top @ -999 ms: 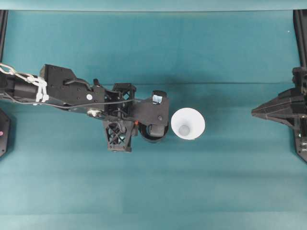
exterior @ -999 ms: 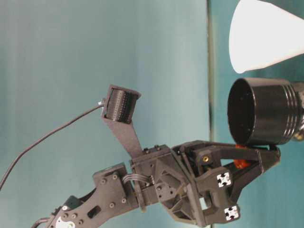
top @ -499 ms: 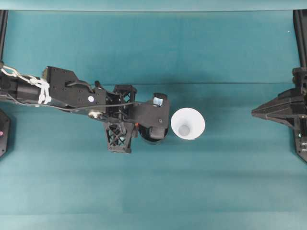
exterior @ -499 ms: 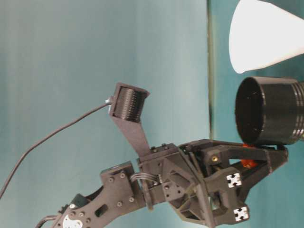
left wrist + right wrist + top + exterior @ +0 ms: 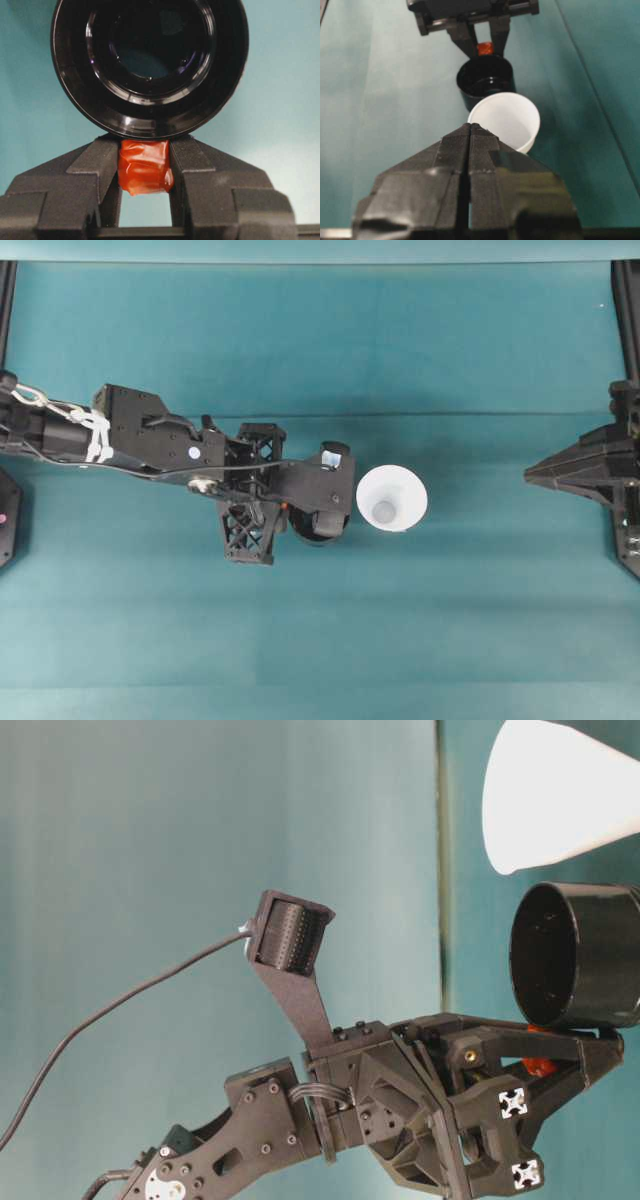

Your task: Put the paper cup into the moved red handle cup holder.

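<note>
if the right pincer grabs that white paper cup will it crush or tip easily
Probably light and soft: the paper cup looks thin-walled, so a firm squeeze could dent its rim. It tapers to a small base under a wide mouth, so a sideways nudge may tip it. It stands close beside the red handle cup holder, which might block it.

I can read no text, label, brand or number on anything from my station.

Overhead: left arm's black wrist camera mount (image 5: 322, 485) covers most of glossy black round cup holder (image 5: 318, 530). Table-level: tapered white paper cup (image 5: 560, 795) and holder's base cut off by frame edge.
</note>
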